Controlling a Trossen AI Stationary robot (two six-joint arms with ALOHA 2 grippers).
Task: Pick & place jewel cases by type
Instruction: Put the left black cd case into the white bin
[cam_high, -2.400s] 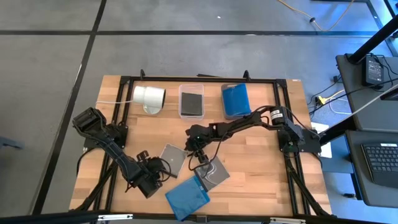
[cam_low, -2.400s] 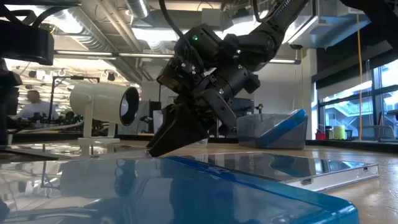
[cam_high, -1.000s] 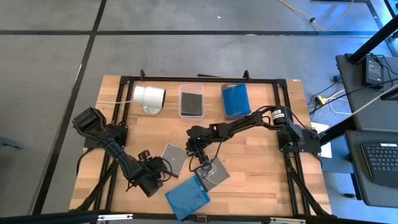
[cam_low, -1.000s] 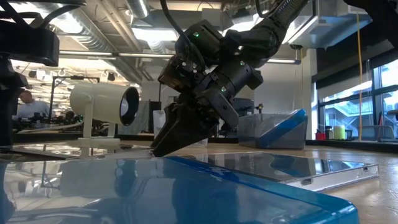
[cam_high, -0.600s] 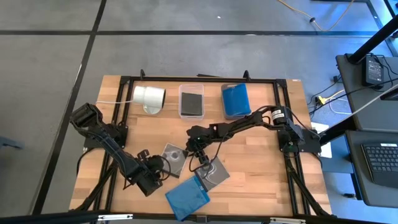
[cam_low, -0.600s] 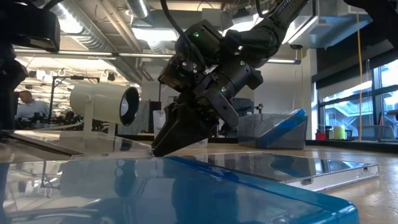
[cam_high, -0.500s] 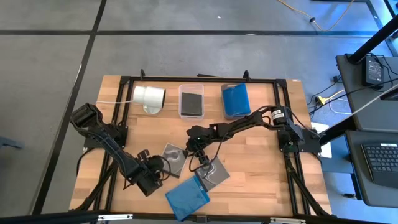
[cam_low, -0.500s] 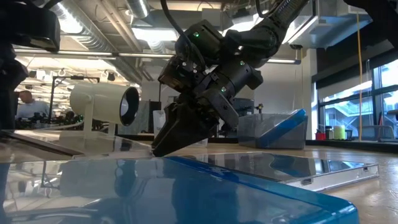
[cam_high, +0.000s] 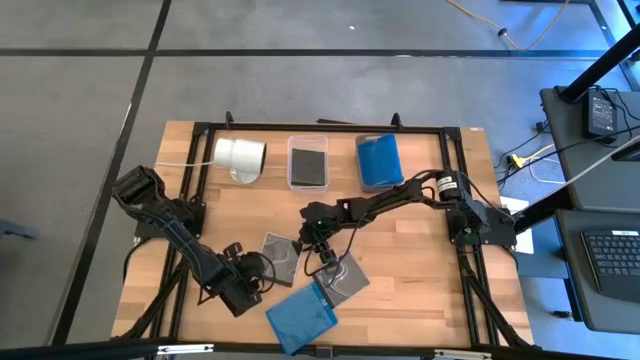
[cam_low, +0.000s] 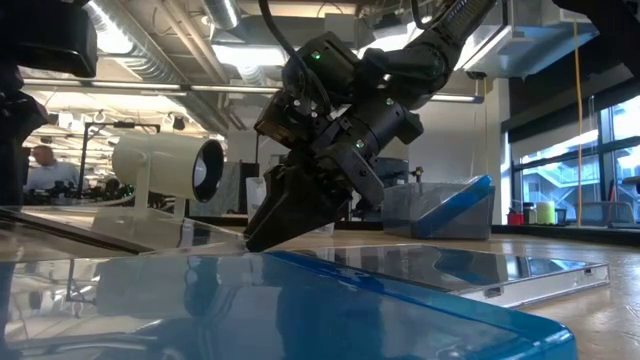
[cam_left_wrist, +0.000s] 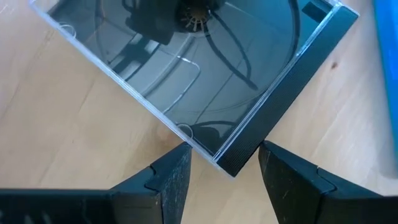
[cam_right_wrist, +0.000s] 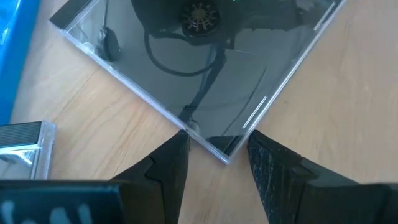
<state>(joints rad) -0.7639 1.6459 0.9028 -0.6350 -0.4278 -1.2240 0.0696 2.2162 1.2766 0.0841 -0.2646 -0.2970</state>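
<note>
Two pincers of mine meet on one dark jewel case near the middle of the table in the high view. My left gripper comes at its near-left corner and my right gripper at its right corner. Another dark jewel case lies just right of it, and a blue jewel case sits at the near edge.

Low view: my right gripper points down-left with its tip at the dark jewel case, which sits tilted. The blue jewel case fills the foreground.

Left wrist view: my left gripper is clenched on a corner of the dark jewel case, fingers pressing both edges.

Right wrist view: my right gripper likewise grasps a corner of the dark jewel case, a finger against each edge.
</note>
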